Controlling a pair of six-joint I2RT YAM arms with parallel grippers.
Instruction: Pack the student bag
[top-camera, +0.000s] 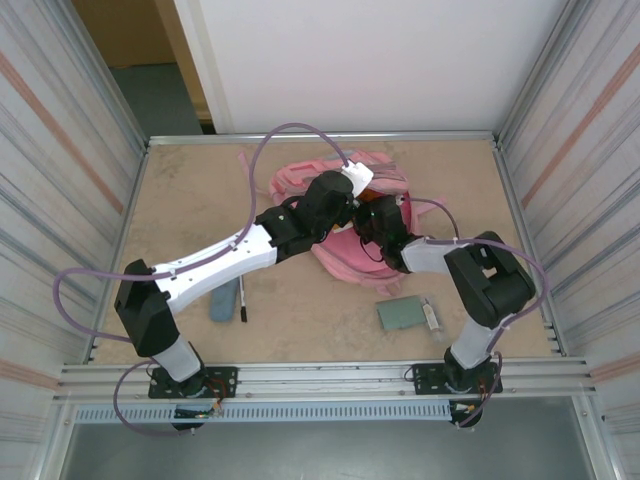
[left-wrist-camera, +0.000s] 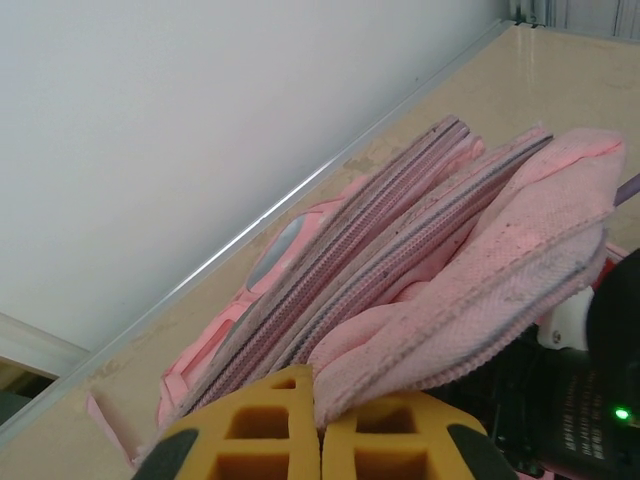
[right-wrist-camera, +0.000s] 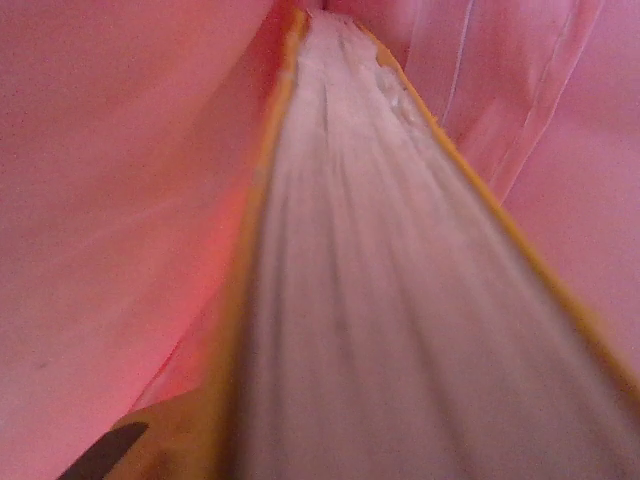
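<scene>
The student bag (top-camera: 343, 264) is a large pink backpack lying at the middle back of the table. My left gripper (left-wrist-camera: 320, 432) is shut on the edge of its pink mesh flap (left-wrist-camera: 480, 300) and holds it raised, with the zip rows fanned out behind. In the top view this gripper (top-camera: 357, 195) sits over the bag's mouth. My right gripper (top-camera: 373, 226) reaches into the opening from the right. Inside, a book (right-wrist-camera: 380, 300) with an orange cover and white page edges runs away from its jaws between pink lining walls. One yellow finger (right-wrist-camera: 150, 452) shows against the cover.
On the tan table (top-camera: 190, 200) near the front lie a grey-blue case (top-camera: 222, 301) and a dark pen (top-camera: 242, 301) on the left. A grey-green notebook (top-camera: 403, 314) and a small white item (top-camera: 430, 316) lie on the right. Corrugated metal walls close in both sides.
</scene>
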